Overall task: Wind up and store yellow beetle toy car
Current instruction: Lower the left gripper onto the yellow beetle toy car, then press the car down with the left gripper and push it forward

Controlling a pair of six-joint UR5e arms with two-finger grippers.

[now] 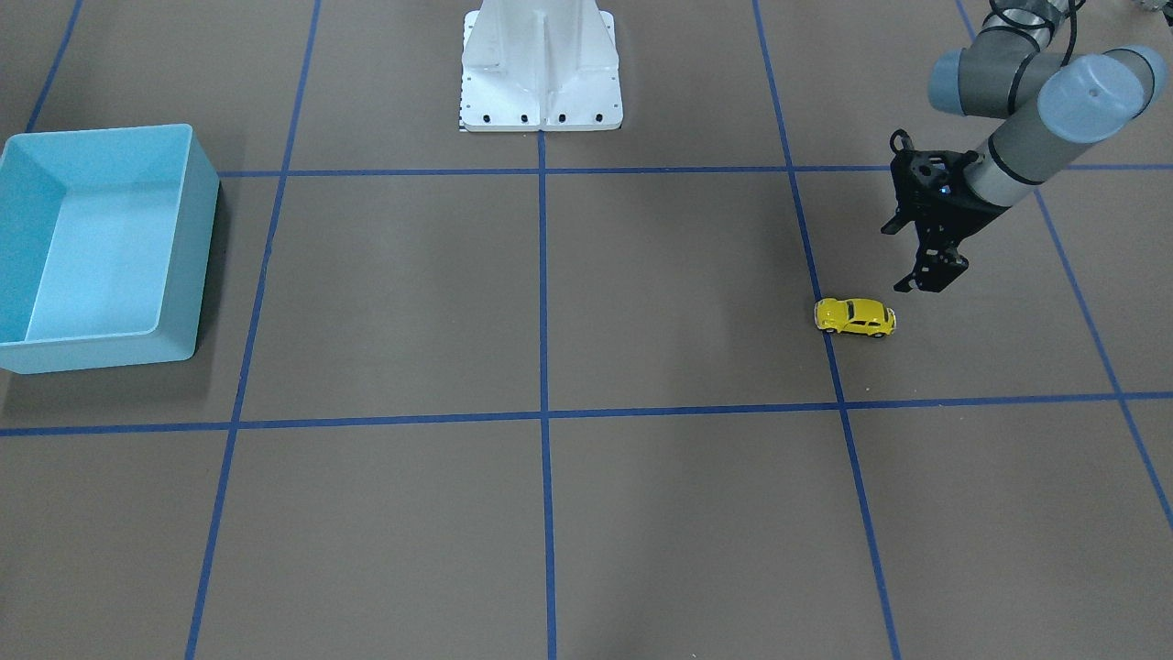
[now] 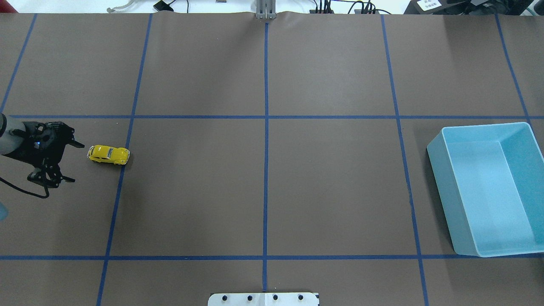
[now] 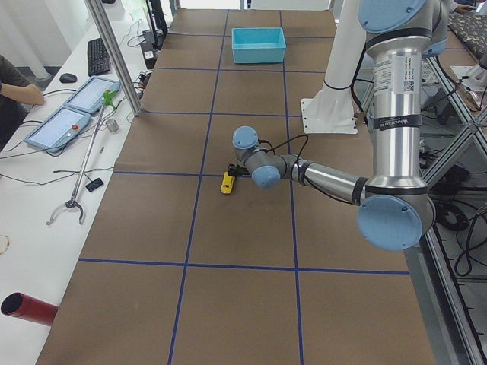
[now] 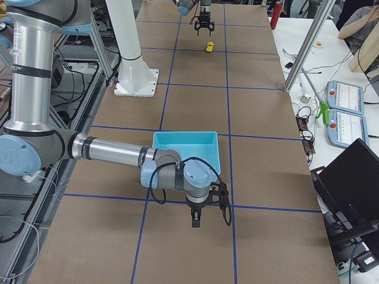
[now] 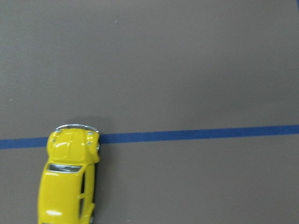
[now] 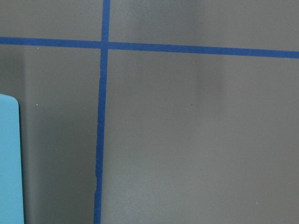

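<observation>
The yellow beetle toy car (image 2: 109, 154) stands on its wheels on the brown table, on a blue tape line at the robot's far left; it also shows in the front view (image 1: 855, 316) and the left wrist view (image 5: 70, 182). My left gripper (image 2: 73, 163) is open and empty, hovering just left of the car, apart from it (image 1: 903, 258). The light blue bin (image 2: 437, 170) stands empty at the far right. My right gripper (image 4: 195, 220) shows only in the exterior right view, near the bin's front wall; I cannot tell whether it is open or shut.
The robot's white base (image 1: 541, 73) stands at the table's middle edge. Blue tape lines divide the brown mat into squares. An edge of the bin (image 6: 9, 158) shows in the right wrist view. Operators' tablets and tools (image 3: 76, 114) lie on a side bench.
</observation>
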